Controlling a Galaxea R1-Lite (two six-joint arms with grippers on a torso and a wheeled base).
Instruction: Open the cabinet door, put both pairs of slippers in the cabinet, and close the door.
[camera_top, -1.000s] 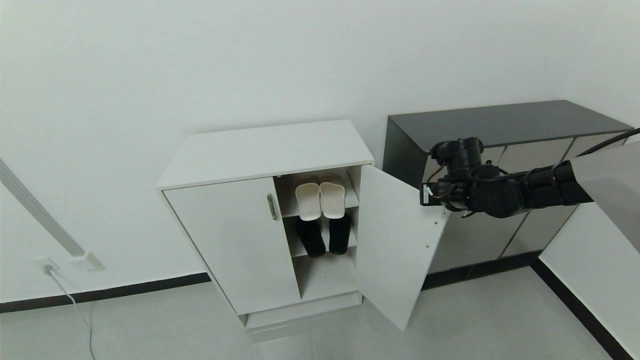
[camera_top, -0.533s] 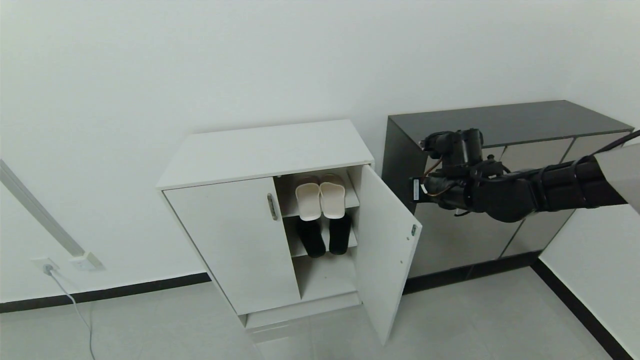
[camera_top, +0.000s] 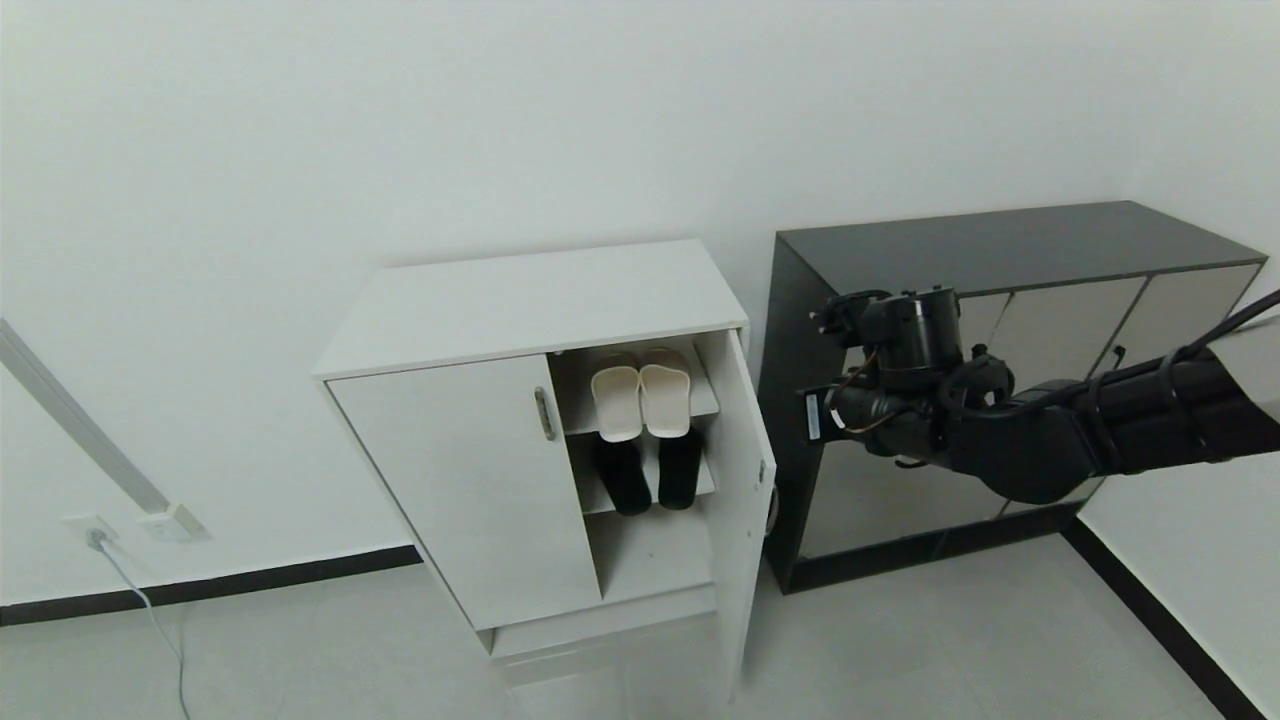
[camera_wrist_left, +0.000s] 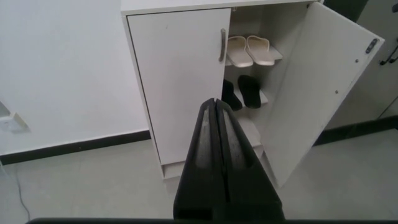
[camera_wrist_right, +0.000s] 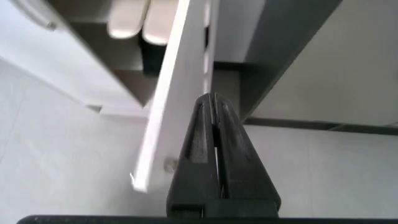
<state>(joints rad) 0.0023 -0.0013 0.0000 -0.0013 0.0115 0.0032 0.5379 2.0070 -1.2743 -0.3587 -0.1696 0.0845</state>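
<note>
Both pairs are inside the cabinet (camera_top: 530, 300): white slippers (camera_top: 640, 400) above, black slippers (camera_top: 650, 470) one level below. The right door (camera_top: 745, 500) stands half open (left door (camera_top: 470, 480) shut). The right gripper (camera_wrist_right: 214, 102), fingers pressed together and empty, is just beside the right door's outer face; the left gripper (camera_wrist_left: 216, 106), also closed and empty, hangs well back from the cabinet

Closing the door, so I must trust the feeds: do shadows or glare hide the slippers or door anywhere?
Head view: cabinet inside shaded, yet white slippers and black slippers stand out; door nearly edge-on. Left wrist view: even light, both pairs plain, left gripper covers some floor. Right wrist view: inside dark, right gripper overlaps the door. No glare on them.
</note>
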